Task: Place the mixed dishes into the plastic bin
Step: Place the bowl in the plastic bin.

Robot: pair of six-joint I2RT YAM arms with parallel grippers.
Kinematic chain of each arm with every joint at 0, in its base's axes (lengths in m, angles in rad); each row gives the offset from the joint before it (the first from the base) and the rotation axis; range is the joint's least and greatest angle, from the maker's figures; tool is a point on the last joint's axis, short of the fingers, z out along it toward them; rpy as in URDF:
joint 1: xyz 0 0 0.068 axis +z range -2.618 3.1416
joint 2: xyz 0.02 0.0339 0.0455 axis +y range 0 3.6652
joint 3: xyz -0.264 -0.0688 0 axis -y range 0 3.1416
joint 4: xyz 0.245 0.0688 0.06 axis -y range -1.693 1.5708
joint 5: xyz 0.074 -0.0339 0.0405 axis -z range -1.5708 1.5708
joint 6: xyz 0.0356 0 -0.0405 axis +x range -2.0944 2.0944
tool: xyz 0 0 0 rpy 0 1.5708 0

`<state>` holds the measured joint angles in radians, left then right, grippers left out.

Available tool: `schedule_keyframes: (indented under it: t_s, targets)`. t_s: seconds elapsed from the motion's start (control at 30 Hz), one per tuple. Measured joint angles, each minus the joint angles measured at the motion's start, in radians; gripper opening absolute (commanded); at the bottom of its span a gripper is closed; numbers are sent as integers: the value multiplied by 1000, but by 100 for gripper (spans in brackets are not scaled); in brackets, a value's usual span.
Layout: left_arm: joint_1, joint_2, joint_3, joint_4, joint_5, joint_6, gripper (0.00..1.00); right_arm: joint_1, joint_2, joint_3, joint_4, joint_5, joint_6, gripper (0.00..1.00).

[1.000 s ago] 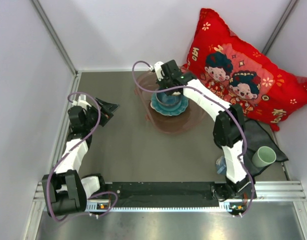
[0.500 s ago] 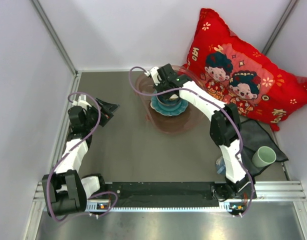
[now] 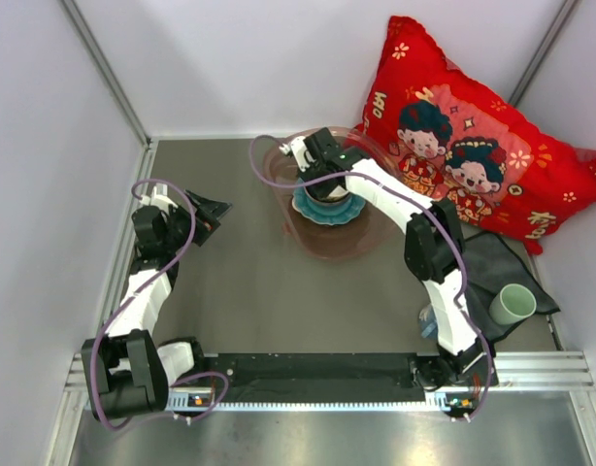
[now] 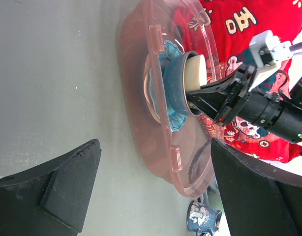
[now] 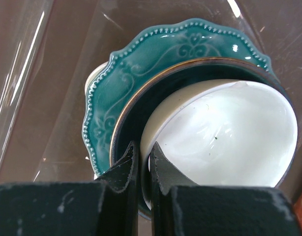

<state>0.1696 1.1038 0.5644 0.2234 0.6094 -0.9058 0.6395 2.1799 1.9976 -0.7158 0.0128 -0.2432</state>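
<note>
Pillow (image 3: 473, 146) just behind the bin (image 3: 348, 245) — green cup (image 3: 513, 304) on cloth (image 3: 492, 257)

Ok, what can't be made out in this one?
- Small blue mug: top view, mostly behind the right arm; left wrist view, cut by the bottom edge.
- White piece under the teal plate: right wrist view, almost wholly covered by it.
- Right gripper: shut on a rim; its own fingers hide whether of the cream-white bowl or the blue bowl.

We see a teal plate (image 5: 141, 64) with scalloped, beaded edging and scrollwork, a dark blue bowl (image 4: 173, 83), a cream-white bowl (image 5: 225, 128), a translucent pink bin (image 4: 134, 128) and a red cartoon-print pillow (image 3: 473, 136).
</note>
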Motion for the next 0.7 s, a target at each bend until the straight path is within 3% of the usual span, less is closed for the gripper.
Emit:
schedule_keyframes:
  t_s: [0.43, 0.7]
  targets:
    - [0, 0, 0, -2, -1, 7, 97, 0, 11, 2, -5, 8, 2, 34]
    - [2, 0, 0, -14, -2, 13, 97, 1, 11, 20, 19, 23, 1, 38]
